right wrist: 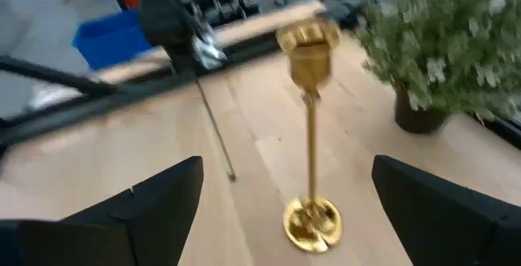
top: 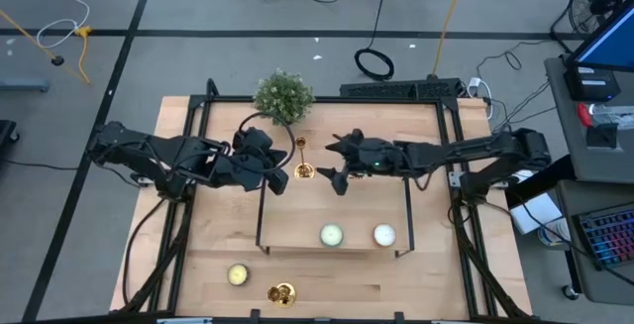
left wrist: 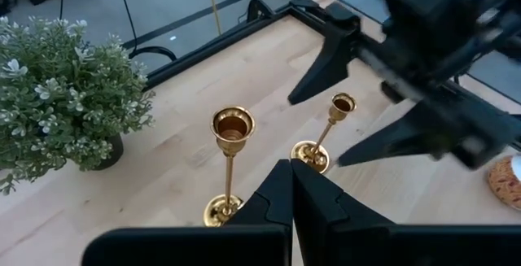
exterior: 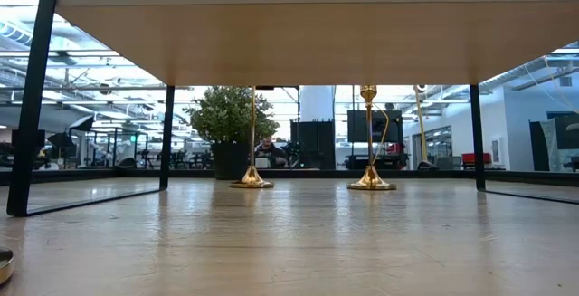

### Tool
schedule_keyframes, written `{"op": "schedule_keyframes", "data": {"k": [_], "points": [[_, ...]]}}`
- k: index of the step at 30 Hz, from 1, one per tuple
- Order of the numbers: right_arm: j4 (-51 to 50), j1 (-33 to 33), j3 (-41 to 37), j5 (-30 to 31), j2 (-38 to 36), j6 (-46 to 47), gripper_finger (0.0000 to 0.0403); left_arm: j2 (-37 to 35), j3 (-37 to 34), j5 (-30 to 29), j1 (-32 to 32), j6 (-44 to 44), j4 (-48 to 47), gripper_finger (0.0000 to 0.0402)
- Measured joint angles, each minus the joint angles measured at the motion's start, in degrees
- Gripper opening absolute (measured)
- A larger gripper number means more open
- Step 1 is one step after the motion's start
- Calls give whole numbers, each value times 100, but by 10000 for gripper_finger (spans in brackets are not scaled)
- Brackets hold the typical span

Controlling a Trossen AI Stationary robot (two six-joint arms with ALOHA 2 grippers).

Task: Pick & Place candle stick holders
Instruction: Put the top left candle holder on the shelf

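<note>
The right pincer (top: 334,165) was wide open beside a gold candlestick (top: 305,170); the left pincer (top: 280,168) was clenched, empty.

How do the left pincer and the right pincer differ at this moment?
The left pincer is shut and empty, its fingers pressed together; the right pincer is open wide. The left pincer sits behind the nearer candlestick and does not straddle it; the right pincer has a candlestick standing upright ahead of its fingers, which do not touch it. Both are dark two-finger pincers over the table, near the plant.
</note>
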Motion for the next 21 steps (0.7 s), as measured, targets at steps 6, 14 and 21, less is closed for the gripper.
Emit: {"op": "schedule_keyframes", "data": {"k": [6, 14, 21], "points": [[-5, -175, 250, -4, 480, -134, 338, 2, 0, -2, 0, -79, 26, 1], [395, -444, 323, -468, 894, 69, 336, 2, 0, 22, -50, -86, 26, 1], [712, -474, 317, -600, 1158, 213, 332, 2, 0, 24, -50, -11, 21, 1]]}}
